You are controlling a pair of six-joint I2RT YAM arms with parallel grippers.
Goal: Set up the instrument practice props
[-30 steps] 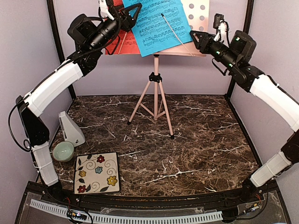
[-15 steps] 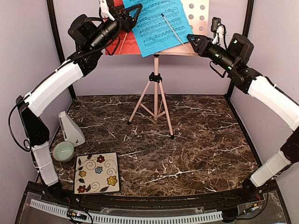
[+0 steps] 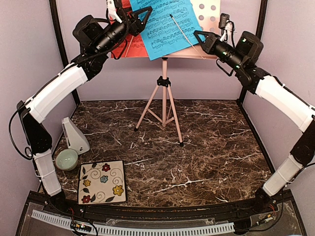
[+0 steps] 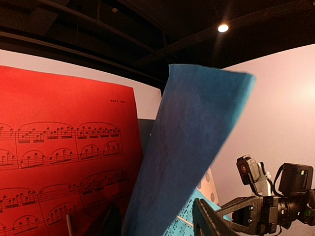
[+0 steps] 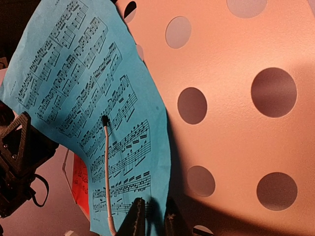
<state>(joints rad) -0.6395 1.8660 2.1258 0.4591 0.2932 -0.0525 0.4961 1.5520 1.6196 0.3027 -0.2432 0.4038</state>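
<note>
My right gripper [image 5: 154, 212] has slid in leftwards. Its jaws, nearly closed, now straddle the blue sheet's [image 3: 167, 24] lower corner on the desk [image 3: 210, 12] (pinched or not, I cannot tell). My left gripper [image 3: 142, 12] stays at its left edge, grip hidden. The sheet leans askew over the red sheet [image 3: 134, 46] — squaring it comes next.

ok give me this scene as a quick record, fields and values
stand: pale pink tripod music stand, upright at rear of dark marble table
desk: red printed music sheet, blue printed music sheet tilted across it
left gripper: at blue sheet's left edge, grip unclear
right gripper: straddles blue sheet's right edge, grip unclear
near left: small white pyramid metronome, pale green bowl, square floral tile
</note>
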